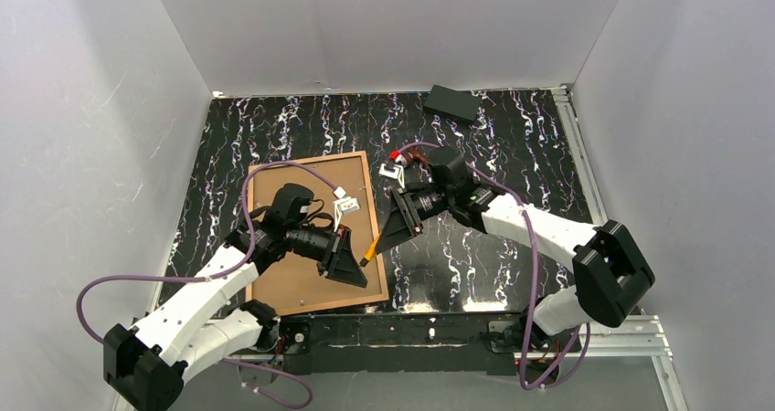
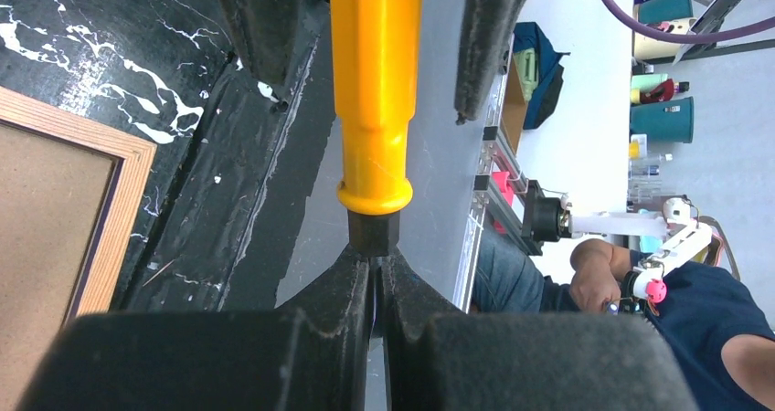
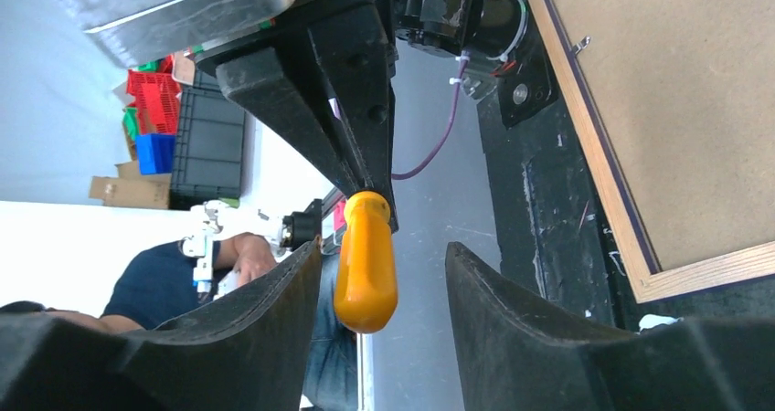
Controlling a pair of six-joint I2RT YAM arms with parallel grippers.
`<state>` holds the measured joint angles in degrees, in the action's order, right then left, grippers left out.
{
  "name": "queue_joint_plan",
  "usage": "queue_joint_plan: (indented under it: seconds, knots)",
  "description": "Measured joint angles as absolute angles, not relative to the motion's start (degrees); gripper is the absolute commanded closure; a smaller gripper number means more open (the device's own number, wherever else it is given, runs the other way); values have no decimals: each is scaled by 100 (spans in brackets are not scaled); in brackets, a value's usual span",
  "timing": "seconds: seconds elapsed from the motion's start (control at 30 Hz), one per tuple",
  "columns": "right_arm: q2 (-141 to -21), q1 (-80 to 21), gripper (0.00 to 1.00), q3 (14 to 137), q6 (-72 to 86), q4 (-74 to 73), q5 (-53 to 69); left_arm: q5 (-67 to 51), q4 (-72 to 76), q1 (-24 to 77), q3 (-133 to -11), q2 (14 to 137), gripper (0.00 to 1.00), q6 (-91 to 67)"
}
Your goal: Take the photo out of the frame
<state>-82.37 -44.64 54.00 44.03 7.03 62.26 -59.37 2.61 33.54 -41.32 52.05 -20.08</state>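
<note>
While the frame (image 3: 704, 269) lies back-up on the table (image 1: 530, 146), the step in hand appears to be a tool transfer, not yet the extraction itself. The photo (image 1: 285, 288) sits inside the frame, with only its plain brown board back showing. Just inside the frame's right-hand edge, the left gripper (image 2: 375, 263) is clamped tight on the black neck of a yellow-handled tool (image 2: 375, 91) (probably a screwdriver; its tip is hidden). The right gripper (image 3: 382, 260) stands with its jaws spread on either side of the yellow handle — clear of it, gripping nothing.

Next move, as judged: close the right jaws squarely on the handle before the left gripper lets go. A release out of order would likely drop the tool onto the frame. After that, the tip would probably go to the small metal clip (image 3: 578, 44) on the frame's inner edge, which seems to retain the board.

Surface: a black table top veined with white. A small black block (image 1: 452, 103) lies well beyond the frame's far edge. White walls enclose the table on three sides. Past the frame's near side — off the table — the wrist views show a person in a navy shirt (image 3: 155, 279) and coloured crates (image 3: 153, 96).
</note>
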Motion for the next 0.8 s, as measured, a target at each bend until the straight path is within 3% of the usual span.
queue_joint_plan:
  seconds: [0.3, 0.53, 0.8]
  knots:
    - [-8536, -4464, 45, 5496, 4534, 799, 6499, -6010, 217, 3354, -4165, 5249, 100, -1927]
    - [-8785, -4587, 56, 5625, 4724, 1114, 6547, -6042, 60, 3354, -4209, 5317, 100, -1861]
    - [-8833, -4654, 54, 5546, 5118, 1839, 6667, -6042, -45, 3354, -4215, 5317, 100, -1774]
